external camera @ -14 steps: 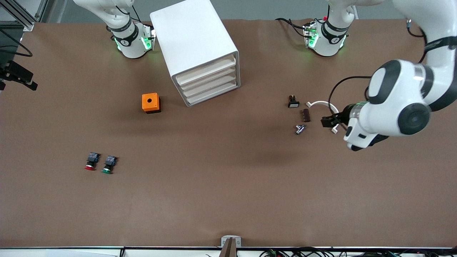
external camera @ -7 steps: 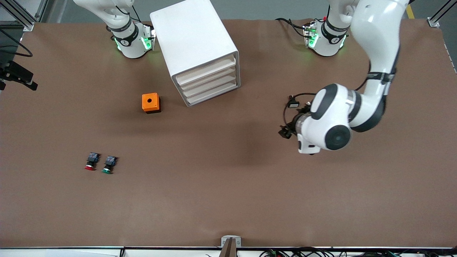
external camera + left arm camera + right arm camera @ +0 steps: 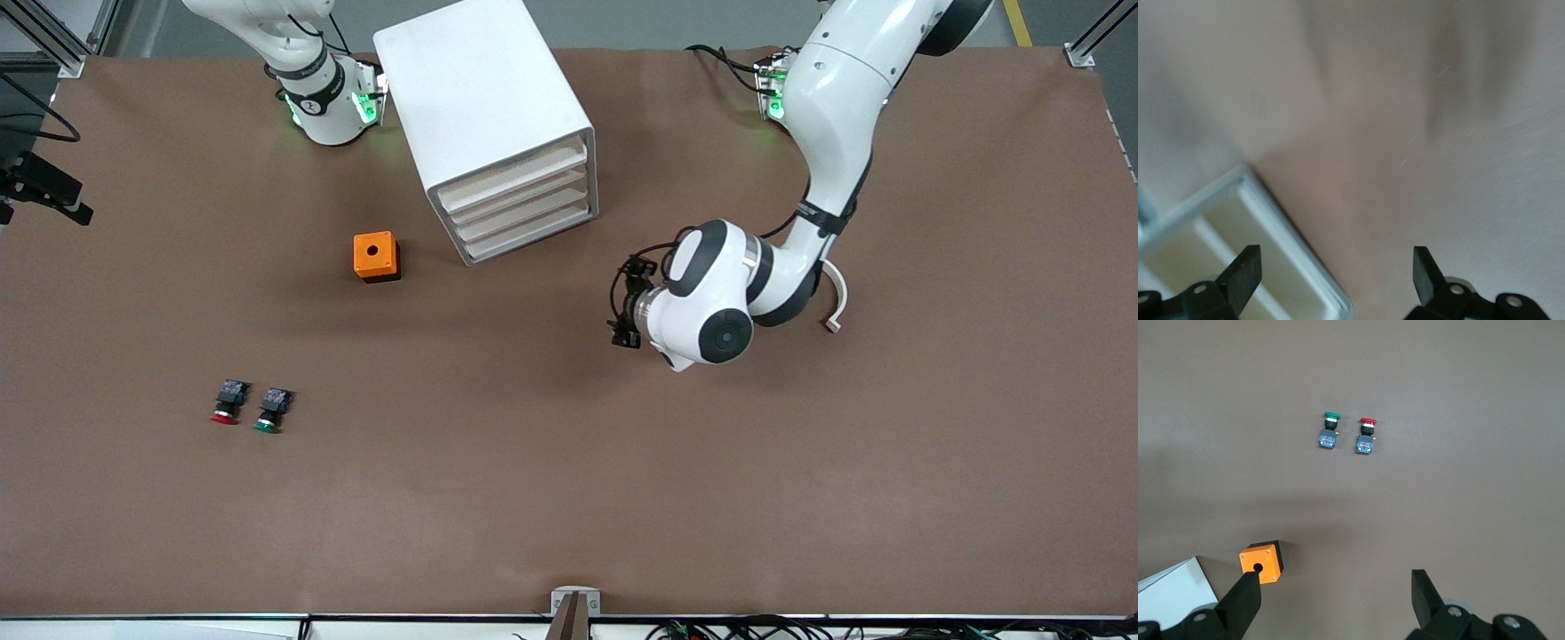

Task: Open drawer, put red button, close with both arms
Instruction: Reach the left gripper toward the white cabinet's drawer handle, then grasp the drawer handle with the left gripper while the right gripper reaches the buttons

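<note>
Front view: left gripper [image 3: 625,307], jaws apart, hangs over brown surface [image 3: 569,498] beside the white cabinet's closed drawer [image 3: 520,200]. Small red-capped button [image 3: 227,403] lies nearer the camera. Right gripper [image 3: 1331,600] waits, jaws apart.

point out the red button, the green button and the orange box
red button [image 3: 224,416], front view, on its red cap
green button [image 3: 265,426], front view, on its green cap
orange box [image 3: 373,252], front view, on its top face
</note>
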{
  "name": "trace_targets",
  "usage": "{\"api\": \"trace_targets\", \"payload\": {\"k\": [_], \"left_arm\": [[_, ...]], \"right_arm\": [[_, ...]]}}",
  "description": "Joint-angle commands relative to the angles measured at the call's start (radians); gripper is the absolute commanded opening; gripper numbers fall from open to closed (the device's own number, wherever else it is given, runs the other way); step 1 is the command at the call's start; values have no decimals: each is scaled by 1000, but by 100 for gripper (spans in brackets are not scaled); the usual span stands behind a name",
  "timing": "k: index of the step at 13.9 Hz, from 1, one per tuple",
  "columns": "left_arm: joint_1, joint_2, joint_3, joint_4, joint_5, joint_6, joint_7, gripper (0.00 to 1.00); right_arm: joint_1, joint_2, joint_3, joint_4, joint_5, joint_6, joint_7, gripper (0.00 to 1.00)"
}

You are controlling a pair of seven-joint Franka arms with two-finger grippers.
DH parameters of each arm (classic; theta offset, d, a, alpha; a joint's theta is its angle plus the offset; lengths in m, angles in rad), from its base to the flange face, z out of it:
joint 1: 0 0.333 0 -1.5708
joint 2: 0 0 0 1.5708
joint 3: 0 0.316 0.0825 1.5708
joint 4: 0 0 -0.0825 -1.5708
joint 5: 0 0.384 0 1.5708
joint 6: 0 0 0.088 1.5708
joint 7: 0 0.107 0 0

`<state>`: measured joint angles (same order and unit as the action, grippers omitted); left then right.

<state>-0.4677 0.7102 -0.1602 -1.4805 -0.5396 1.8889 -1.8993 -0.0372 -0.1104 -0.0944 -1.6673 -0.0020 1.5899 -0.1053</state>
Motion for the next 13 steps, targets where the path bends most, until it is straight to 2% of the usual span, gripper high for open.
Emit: {"api": "trace_targets", "payload": {"k": [1, 6, 9, 13], "left_arm": [[-34, 14, 7, 20, -130, 3, -185, 100], [-52, 34, 5, 6, -337, -7, -219, 99], [-85, 58, 7, 12, -413, -7, -363, 97], [-86, 81, 7, 16, -456, -123, -425, 82]], "right_arm": [[-23, -31, 18, -28, -12, 5, -13, 100], [-23, -31, 18, -29, -10, 5, -13, 100], [-24, -23, 16, -6, -10, 2, -13, 100], [-29, 27, 16, 35, -10, 2, -7, 100]]}}
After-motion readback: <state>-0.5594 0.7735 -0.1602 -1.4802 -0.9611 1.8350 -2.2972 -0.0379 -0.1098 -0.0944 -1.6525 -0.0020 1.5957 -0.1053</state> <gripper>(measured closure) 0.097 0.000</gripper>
